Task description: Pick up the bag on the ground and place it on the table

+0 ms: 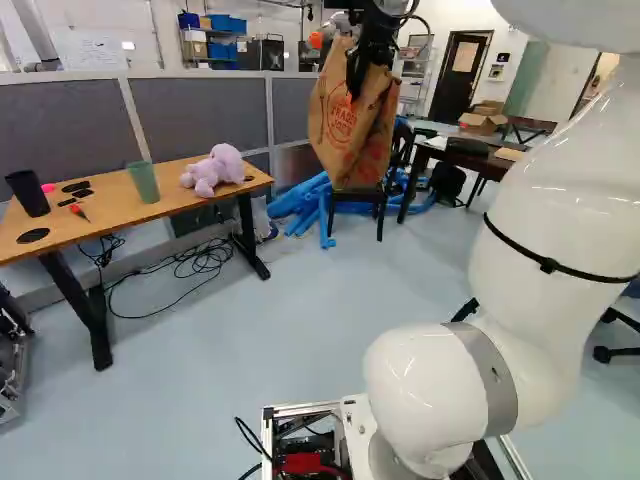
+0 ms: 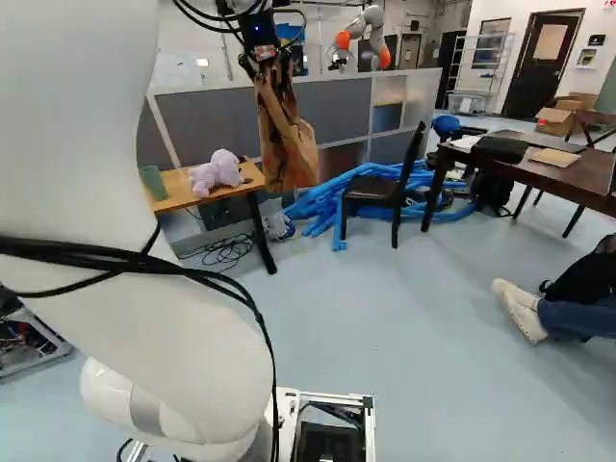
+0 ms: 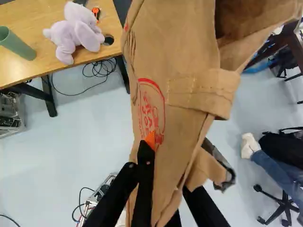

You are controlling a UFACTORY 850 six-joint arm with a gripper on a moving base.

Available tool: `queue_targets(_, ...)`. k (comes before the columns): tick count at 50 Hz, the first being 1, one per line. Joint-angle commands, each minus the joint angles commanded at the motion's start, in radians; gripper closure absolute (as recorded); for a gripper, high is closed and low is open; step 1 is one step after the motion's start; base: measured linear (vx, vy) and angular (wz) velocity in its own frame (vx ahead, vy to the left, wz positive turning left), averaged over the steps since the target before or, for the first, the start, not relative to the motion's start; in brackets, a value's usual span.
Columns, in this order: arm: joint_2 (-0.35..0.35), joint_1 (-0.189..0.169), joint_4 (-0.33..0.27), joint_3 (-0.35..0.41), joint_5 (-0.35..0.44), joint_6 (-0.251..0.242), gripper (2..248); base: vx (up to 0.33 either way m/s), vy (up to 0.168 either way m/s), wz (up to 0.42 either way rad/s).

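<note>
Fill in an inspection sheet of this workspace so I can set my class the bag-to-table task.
Surface: wooden table, with bare stretches between the items on it.
Job's things: paper bag, held off the floor, not resting on the table.
Clutter: plush toy, green cup, black cup and small items on the table; blue tubes on the floor.
Gripper: pincer closed on the bag.
Cables: loose black cables on the floor by the wooden table; more along the arm.
Surroundings: black chair, dark table, another robot beyond the partition.
</note>
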Motion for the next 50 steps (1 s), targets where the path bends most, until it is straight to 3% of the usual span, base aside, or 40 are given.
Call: queue_targets(50, 0.0, 0.0, 0.0, 0.0, 0.0, 0.0, 229, 0.176, 0.103, -0.028)
